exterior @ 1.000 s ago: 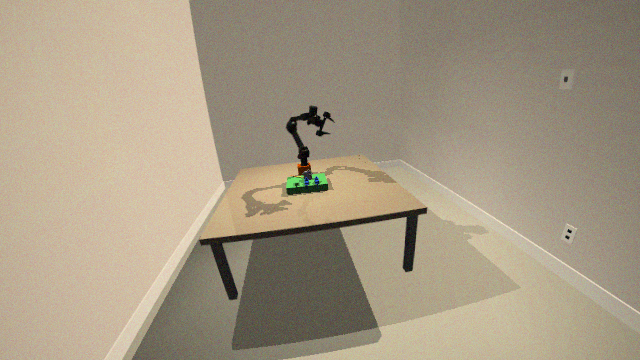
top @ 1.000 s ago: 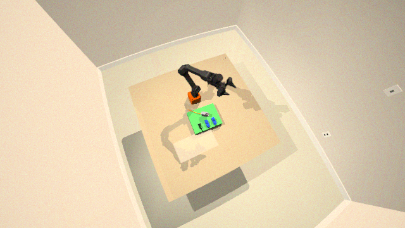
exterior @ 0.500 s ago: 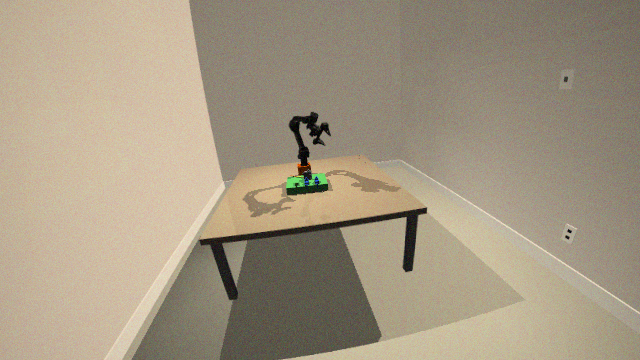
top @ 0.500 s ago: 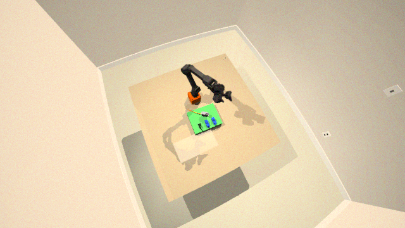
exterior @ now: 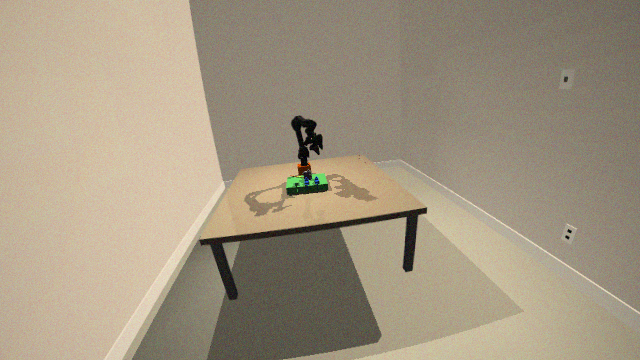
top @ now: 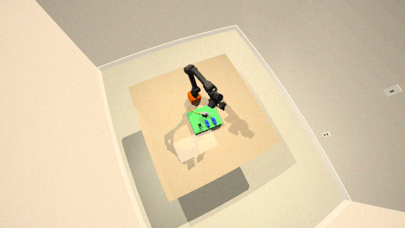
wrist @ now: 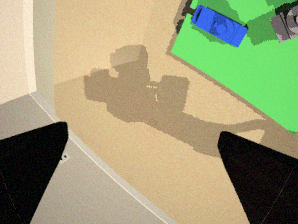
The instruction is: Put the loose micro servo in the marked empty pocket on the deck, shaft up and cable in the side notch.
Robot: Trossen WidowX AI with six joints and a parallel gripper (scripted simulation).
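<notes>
The loose servo (top: pixel 205 114) (exterior: pixel 307 174) is grey and rests on top of the green deck (top: pixel 193 118) (exterior: pixel 291 190) (wrist: pixel 225 65), near its arm side. Its yellow-orange cable (top: pixel 194 111) runs off to the left in the top view. In the wrist view only part of the servo (wrist: pixel 288 25) shows, at the right edge. The empty pocket (top: pixel 200 126) (exterior: pixel 296 185) is a dark opening at the deck's front left, beside the blue servos. My gripper (top: pixel 218 107) (exterior: pixel 319 149) (wrist: pixel 144 130) is open and empty, above and to the right of the deck in the top view.
Two blue servos (top: pixel 207 123) (top: pixel 214 121) stand in the deck's front row; one blue servo (wrist: pixel 220 26) shows at the top of the wrist view. The orange arm base (top: pixel 194 97) (exterior: pixel 304 168) stands behind the deck on the wooden table (top: pixel 253 126) (exterior: pixel 375 210).
</notes>
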